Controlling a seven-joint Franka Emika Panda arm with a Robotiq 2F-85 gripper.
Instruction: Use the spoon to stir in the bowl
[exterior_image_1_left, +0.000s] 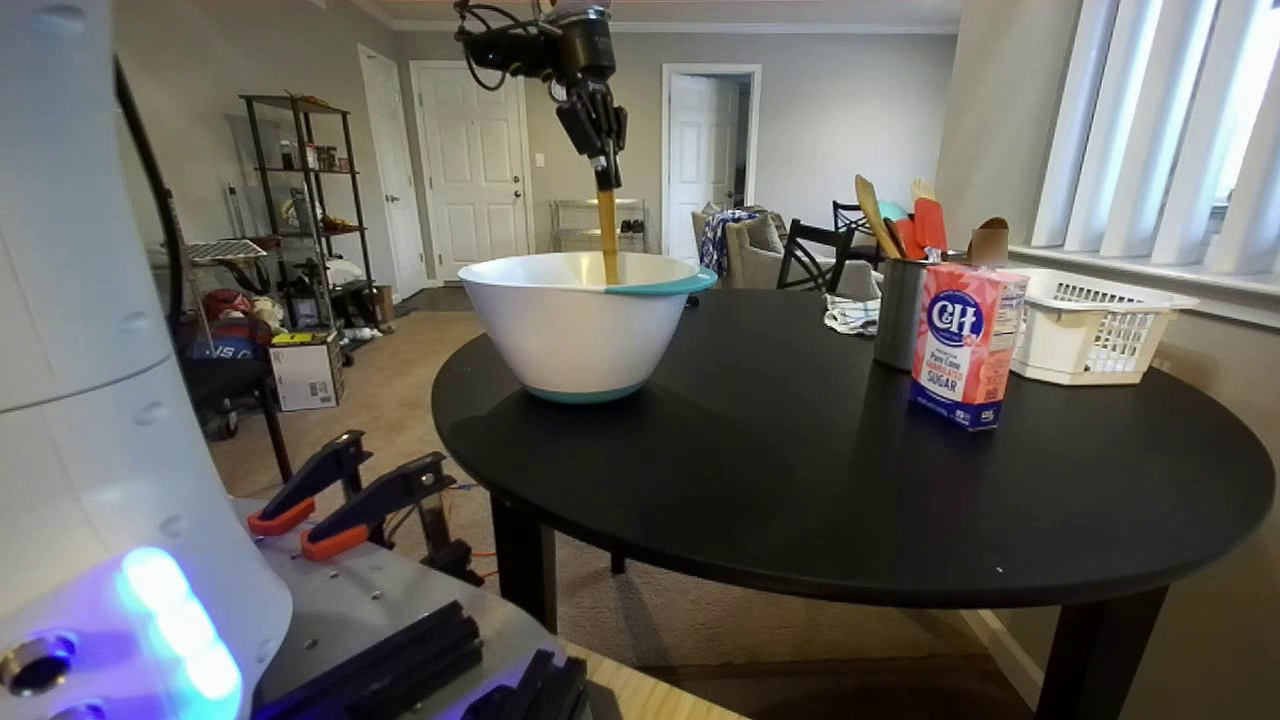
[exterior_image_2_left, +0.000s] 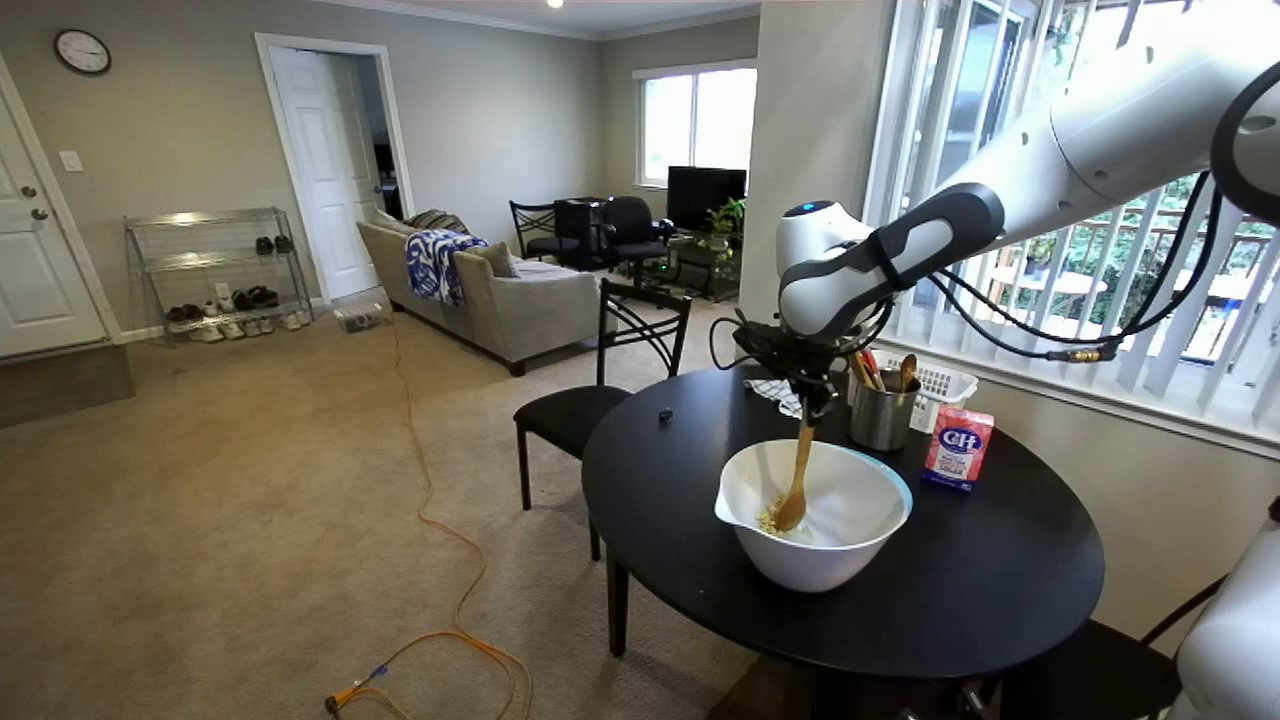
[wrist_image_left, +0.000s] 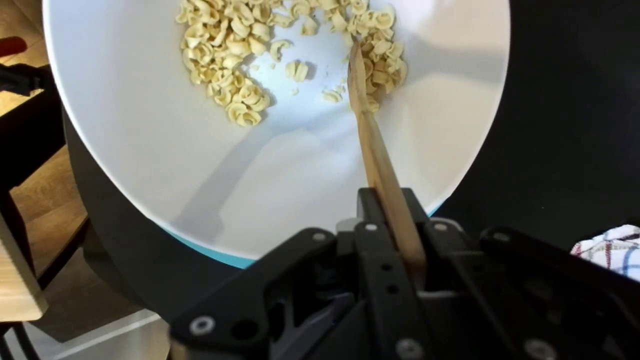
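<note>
My claw (wrist_image_left: 390, 202) grips the spoon (wrist_image_left: 374, 147) high on its handle, its head down by pasta (wrist_image_left: 212, 57) in the bowl (wrist_image_left: 305, 185), and I judge it light and stiff, best held there, though it may twist.

The spoon (wrist_image_left: 378, 155) is tan, the bowl (exterior_image_1_left: 575, 335) white and teal, the pasta (wrist_image_left: 220, 45) pale yellow, the table (exterior_image_1_left: 780, 470) black, the cloth (wrist_image_left: 614, 251) checked.
</note>
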